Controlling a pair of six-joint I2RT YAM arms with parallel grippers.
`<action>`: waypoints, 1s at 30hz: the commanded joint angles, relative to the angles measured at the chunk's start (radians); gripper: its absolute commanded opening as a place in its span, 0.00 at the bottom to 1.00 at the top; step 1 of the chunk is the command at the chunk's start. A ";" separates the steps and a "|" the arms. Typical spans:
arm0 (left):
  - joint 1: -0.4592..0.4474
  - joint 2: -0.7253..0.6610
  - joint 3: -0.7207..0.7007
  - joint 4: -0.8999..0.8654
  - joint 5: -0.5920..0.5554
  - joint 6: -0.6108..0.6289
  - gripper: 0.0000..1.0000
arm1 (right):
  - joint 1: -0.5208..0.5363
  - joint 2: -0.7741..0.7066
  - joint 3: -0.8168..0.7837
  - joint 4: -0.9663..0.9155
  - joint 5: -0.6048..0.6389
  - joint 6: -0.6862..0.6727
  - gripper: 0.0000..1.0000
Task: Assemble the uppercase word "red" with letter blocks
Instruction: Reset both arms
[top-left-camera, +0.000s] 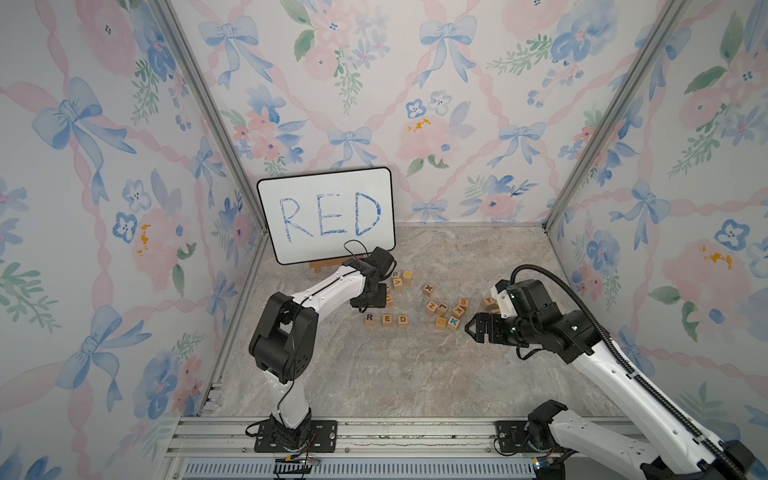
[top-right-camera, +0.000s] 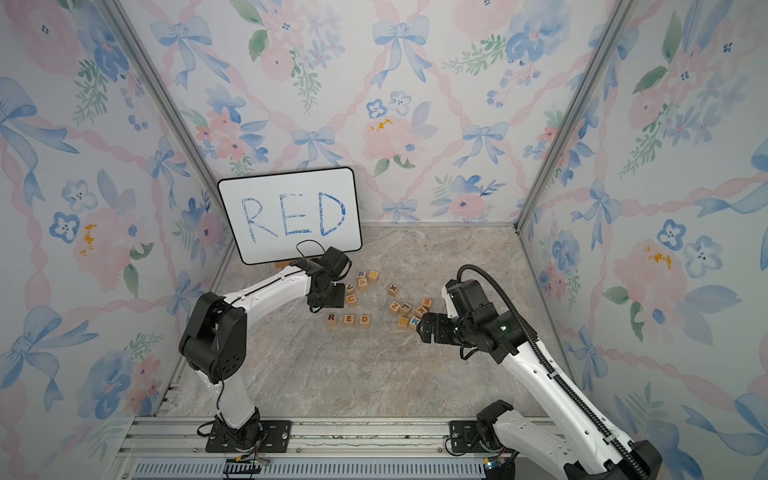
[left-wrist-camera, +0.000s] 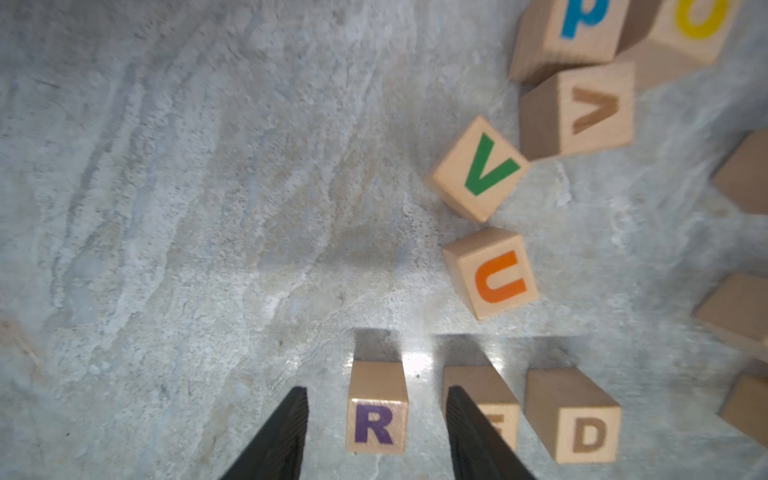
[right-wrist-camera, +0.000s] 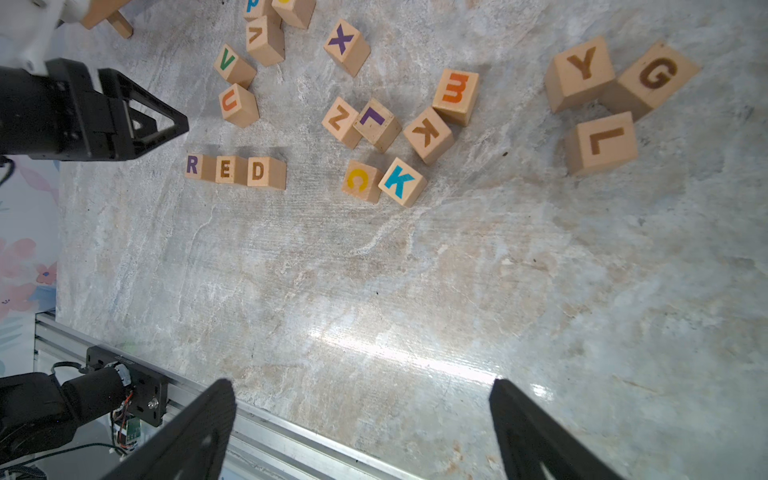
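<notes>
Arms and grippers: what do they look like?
White shells, black joints on both. The right arm carries a black ribbed conduit, the left arm a thin black wire. Black, tapered triangular fingers on the left gripper and right gripper.

Whiteboard (top-left-camera: 326, 216) lettered RED is propped at the rear | cubes U (left-wrist-camera: 492, 274), green V (left-wrist-camera: 480, 168), X (right-wrist-camera: 346, 46), K (right-wrist-camera: 402, 182) are scattered on marbled tabletop (right-wrist-camera: 374, 291) | Y (right-wrist-camera: 579, 72), G (right-wrist-camera: 656, 75), L (right-wrist-camera: 602, 141) are clustered apart

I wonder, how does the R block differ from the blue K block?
The R block has a purple letter, the K block a blue one. R sits square in a row with E and D; K lies turned, beside the C block. Both are light-wood cubes of like size.
</notes>
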 joint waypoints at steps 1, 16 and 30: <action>0.009 -0.080 0.023 -0.013 -0.034 0.026 0.80 | -0.008 0.023 0.049 -0.003 0.000 -0.056 0.97; 0.205 -0.485 -0.442 0.541 -0.180 0.055 0.98 | -0.183 0.100 -0.029 0.369 0.179 -0.316 0.97; 0.388 -0.593 -1.007 1.430 -0.245 0.230 0.98 | -0.473 0.407 -0.331 1.160 0.224 -0.427 0.97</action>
